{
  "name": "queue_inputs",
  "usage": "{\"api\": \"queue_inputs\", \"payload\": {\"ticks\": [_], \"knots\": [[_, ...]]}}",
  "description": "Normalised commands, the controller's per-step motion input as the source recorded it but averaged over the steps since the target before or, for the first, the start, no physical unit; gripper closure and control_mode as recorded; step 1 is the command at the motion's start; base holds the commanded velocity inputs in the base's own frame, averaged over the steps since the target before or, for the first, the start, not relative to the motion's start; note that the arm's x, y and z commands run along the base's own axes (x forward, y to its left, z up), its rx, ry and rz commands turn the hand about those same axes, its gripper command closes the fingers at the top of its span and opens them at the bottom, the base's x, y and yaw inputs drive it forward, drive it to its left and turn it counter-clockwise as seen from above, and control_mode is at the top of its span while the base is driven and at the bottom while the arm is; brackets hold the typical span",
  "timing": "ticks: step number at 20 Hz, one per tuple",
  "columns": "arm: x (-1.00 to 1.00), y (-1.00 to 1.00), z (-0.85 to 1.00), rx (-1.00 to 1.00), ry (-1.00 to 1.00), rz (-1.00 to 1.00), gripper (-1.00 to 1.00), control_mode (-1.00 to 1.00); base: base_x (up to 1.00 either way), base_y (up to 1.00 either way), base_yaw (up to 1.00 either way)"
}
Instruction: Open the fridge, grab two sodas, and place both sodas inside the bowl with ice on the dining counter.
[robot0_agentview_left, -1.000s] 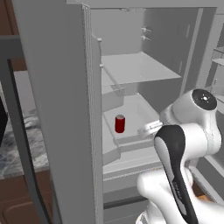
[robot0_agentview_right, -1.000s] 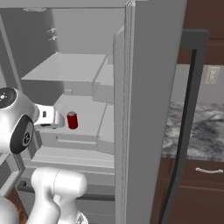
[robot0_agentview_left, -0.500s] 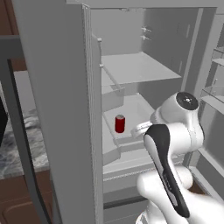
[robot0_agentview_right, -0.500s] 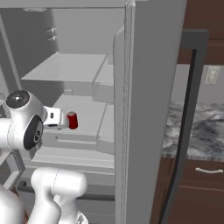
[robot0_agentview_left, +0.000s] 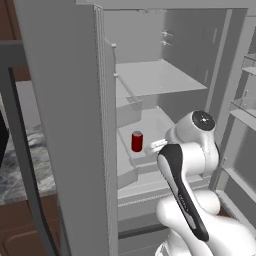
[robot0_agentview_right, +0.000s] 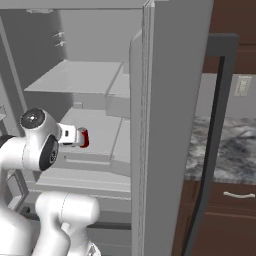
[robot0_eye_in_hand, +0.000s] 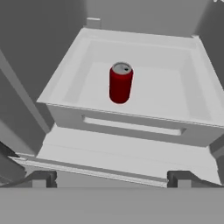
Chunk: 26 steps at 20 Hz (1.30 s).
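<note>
i had the claw (robot0_eye_in_hand: 111, 178) spread wide and empty, with the red soda (robot0_eye_in_hand: 120, 82) upright at 12 o'clock in the open fridge (robot0_agentview_left: 75, 100) tray (robot0_eye_in_hand: 192, 92).

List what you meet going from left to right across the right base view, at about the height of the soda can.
Robot arm's round joint → gripper → red soda can → open fridge door, seen edge-on → dark bar handle → marbled counter.

Open path to red can (robot0_eye_in_hand: 120, 82) over tray's low front wall (robot0_eye_in_hand: 131, 127), bare tray floor around it
</note>
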Motion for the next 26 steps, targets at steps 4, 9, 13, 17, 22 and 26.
{"api": "queue_inputs", "payload": {"ticks": [4, 9, 13, 17, 22, 26], "knots": [[0.26, 0.07, -0.17, 0.04, -0.1, 0.0, -1.0, -1.0, 0.0, 0.0, 0.0], [0.24, 0.0, -0.03, 0.1, -0.15, 0.0, -1.0, -1.0, 0.0, 0.0, 0.0], [0.35, 0.0, 0.0, 0.08, -0.13, 0.0, -1.0, -1.0, 0.0, 0.0, 0.0], [0.38, -0.01, 0.0, 0.07, -0.07, 0.0, -1.0, -1.0, 0.0, 0.0, 0.0], [0.36, -0.1, 0.0, 0.01, 0.0, 0.0, -1.0, -1.0, 0.0, 0.0, 0.0], [0.32, -0.12, 0.0, 0.0, 0.0, 0.0, -1.0, -1.0, 0.0, 0.0, 0.0]]}}
